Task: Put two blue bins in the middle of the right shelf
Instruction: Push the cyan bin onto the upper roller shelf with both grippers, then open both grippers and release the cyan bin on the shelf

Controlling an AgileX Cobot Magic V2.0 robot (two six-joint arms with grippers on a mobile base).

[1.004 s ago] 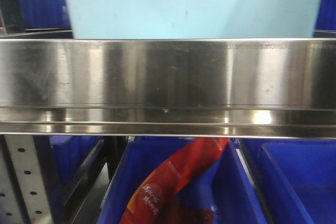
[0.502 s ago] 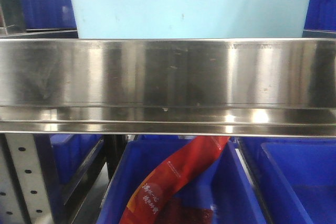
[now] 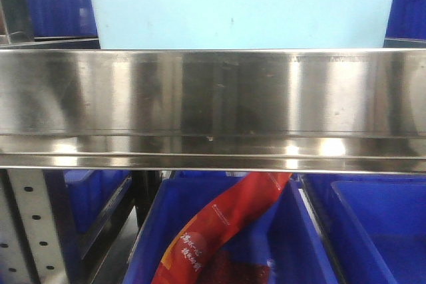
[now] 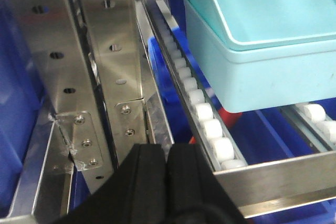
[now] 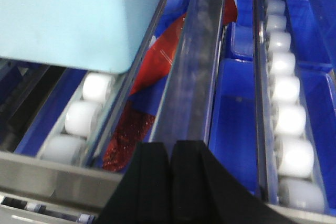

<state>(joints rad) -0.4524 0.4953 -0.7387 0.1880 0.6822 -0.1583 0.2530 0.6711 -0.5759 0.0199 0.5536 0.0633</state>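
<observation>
Two nested light blue bins [image 3: 239, 6] sit on the roller shelf behind a steel front rail [image 3: 213, 108]. In the left wrist view the bins [image 4: 262, 56] rest on white rollers [image 4: 207, 121], inner bin tilted inside the outer. In the right wrist view the bin [image 5: 79, 19] is at upper left. My left gripper [image 4: 167, 153] is shut and empty, below and left of the bins near the shelf's front edge. My right gripper [image 5: 170, 150] is shut and empty, in front of the shelf divider.
Dark blue bins [image 3: 373, 231] stand on the lower shelf, one holding a red snack bag [image 3: 226, 224], which also shows in the right wrist view [image 5: 152, 77]. Perforated steel uprights [image 4: 100, 51] stand left of the rollers. A second roller lane [image 5: 286, 93] runs at right.
The light blue bin shifted slightly on the shelf a second ago, its edges moving inward and its rim coming into view; it has stayed still since.
</observation>
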